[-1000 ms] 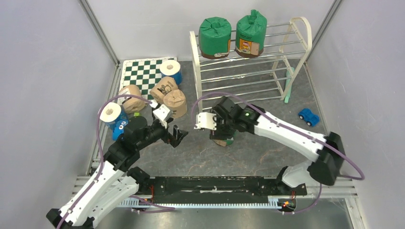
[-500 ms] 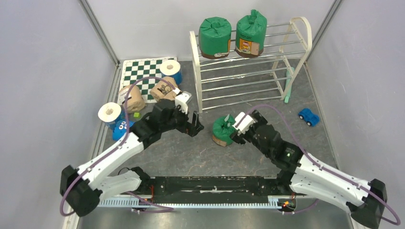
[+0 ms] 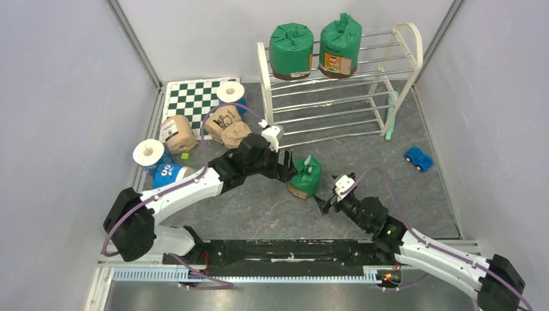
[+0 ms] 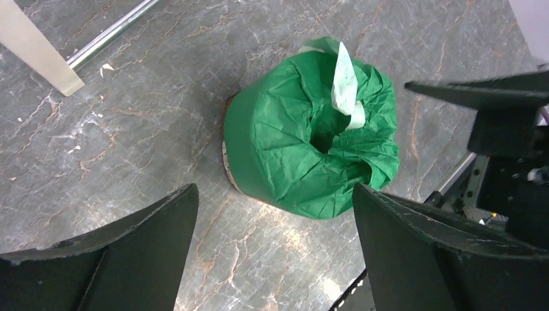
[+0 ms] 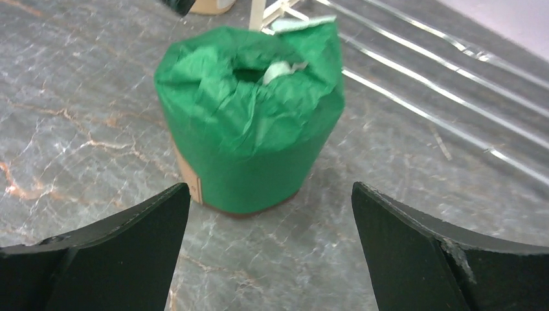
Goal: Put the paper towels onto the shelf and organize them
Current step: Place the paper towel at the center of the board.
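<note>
Though unreadable, seemingly orange roll label (image 3: 333,63)

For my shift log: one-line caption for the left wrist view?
Open left gripper facing the green-wrapped roll on the marbled table, shelf leg at upper left.

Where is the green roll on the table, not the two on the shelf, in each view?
Top external: green roll at centre, just in front of the shelf.
Left wrist: right of centre.
Right wrist: upper centre.
Shared landmark: the shelf's white leg, top left in left wrist, top centre in right wrist.
</note>
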